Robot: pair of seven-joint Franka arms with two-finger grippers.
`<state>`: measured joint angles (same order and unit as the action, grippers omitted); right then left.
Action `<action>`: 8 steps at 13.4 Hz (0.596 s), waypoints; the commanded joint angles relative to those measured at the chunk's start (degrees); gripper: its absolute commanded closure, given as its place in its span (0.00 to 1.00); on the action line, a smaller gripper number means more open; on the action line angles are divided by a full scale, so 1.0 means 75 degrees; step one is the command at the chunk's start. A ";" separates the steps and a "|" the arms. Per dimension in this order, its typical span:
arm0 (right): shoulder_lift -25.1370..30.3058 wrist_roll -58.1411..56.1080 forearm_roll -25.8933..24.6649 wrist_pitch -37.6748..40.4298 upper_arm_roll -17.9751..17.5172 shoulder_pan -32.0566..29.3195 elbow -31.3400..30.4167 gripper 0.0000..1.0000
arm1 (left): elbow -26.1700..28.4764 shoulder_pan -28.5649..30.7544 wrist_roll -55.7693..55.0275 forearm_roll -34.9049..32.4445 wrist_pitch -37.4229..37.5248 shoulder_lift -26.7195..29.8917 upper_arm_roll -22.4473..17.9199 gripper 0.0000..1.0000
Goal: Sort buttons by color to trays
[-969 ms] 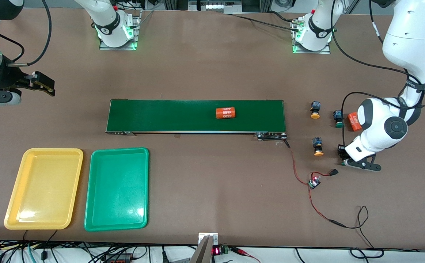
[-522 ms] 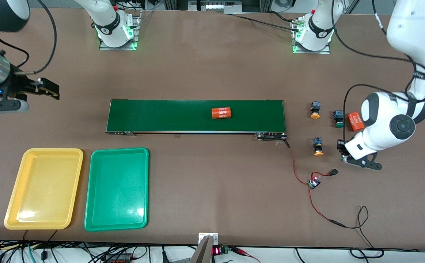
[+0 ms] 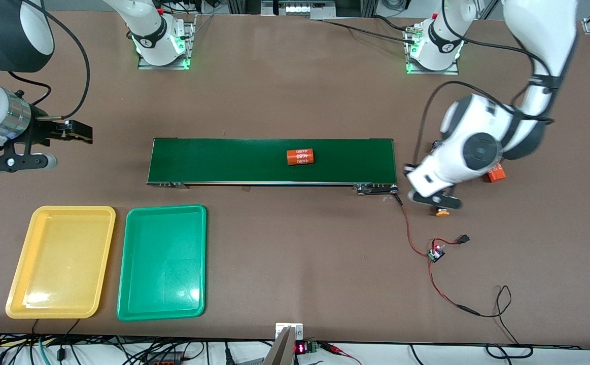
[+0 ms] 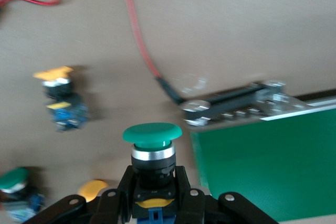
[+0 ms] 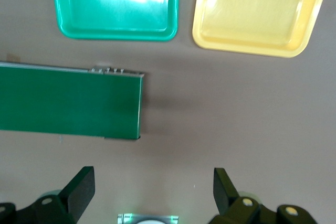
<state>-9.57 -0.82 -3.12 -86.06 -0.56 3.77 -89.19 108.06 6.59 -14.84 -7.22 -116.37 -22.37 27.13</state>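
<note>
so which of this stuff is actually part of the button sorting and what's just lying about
Part of the job:
- green button held in the left pincer
- orange-yellow buttons and second green one on the table
- yellow tray, green tray
- right pincer, open, waiting

Lying about:
- orange cylinder on the conveyor belt
- red wire

four buttons counted in all, one green-capped button [image 4: 152,134] plus a second green one [image 4: 13,179], two orange-yellow ones [image 4: 54,75] [image 4: 93,188]; two trays seen, yellow tray [image 3: 60,261], green tray [image 3: 162,261]; two orange cylinders spotted [image 3: 300,156] [image 3: 496,175]; just one conveyor belt [image 3: 223,159]
</note>
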 commanded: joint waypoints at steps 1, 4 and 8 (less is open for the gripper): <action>0.0162 -0.0043 0.0380 0.0155 -0.0007 -0.0022 -0.0340 0.00 | 0.0309 0.0013 -0.0936 0.0119 -0.0103 0.0007 0.0564 0.86; 0.0560 0.0027 0.0615 -0.0394 0.0005 -0.0034 -0.1008 0.00 | 0.1093 -0.0140 -0.1794 0.0119 -0.1577 -0.0017 0.0765 0.86; 0.1554 0.0120 0.0790 -0.1319 -0.0007 0.0013 -0.2669 0.00 | 0.1516 -0.0256 -0.2310 0.0119 -0.2187 -0.0076 0.1047 0.86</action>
<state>-4.72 -0.66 1.37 -91.49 -0.54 3.75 -99.60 117.69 4.87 -30.65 -7.19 -129.75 -23.37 34.20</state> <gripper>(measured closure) 0.000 0.661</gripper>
